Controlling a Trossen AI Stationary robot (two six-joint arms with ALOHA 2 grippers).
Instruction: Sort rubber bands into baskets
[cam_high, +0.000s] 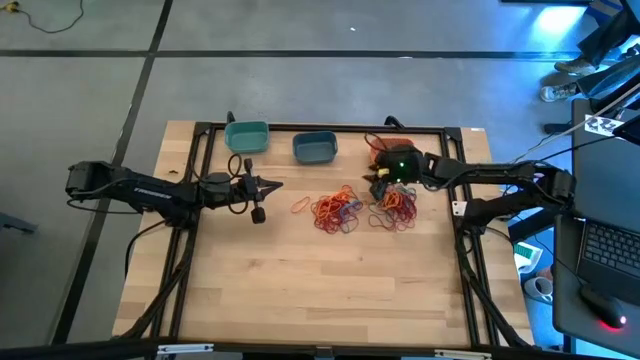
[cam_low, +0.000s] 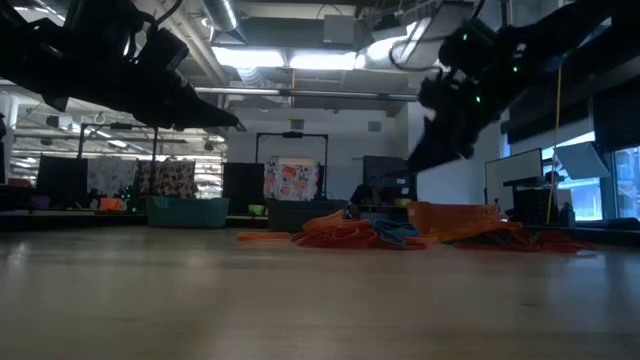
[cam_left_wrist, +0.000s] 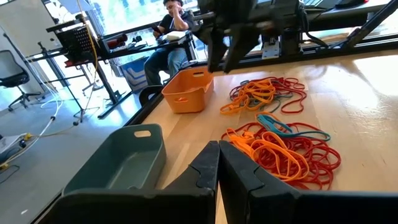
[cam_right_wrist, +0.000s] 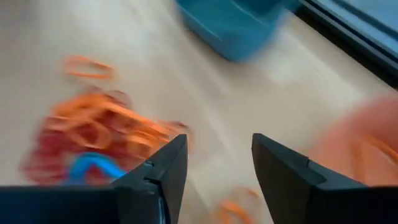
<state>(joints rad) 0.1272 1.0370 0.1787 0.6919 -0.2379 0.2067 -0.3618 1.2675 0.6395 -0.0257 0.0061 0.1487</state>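
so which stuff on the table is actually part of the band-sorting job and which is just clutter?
Part of the job:
- rubber bands, piled mid-table
- teal basket
- slate blue basket
- orange basket
- right gripper, open, near the piles
- left gripper, shut, waiting left of the piles

Just lying about:
- black cables along the table's edges
- seated person beyond the table

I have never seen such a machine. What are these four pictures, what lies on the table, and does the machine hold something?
It is a robot with two dark arms at a wooden table. One camera looks down from above, one looks level across the tabletop, and one sits on each wrist. On the table lie piles of rubber bands and three baskets: the teal basket, the slate blue basket and the orange basket. The left hand is shut and empty. The right hand is open above the bands, holding nothing.
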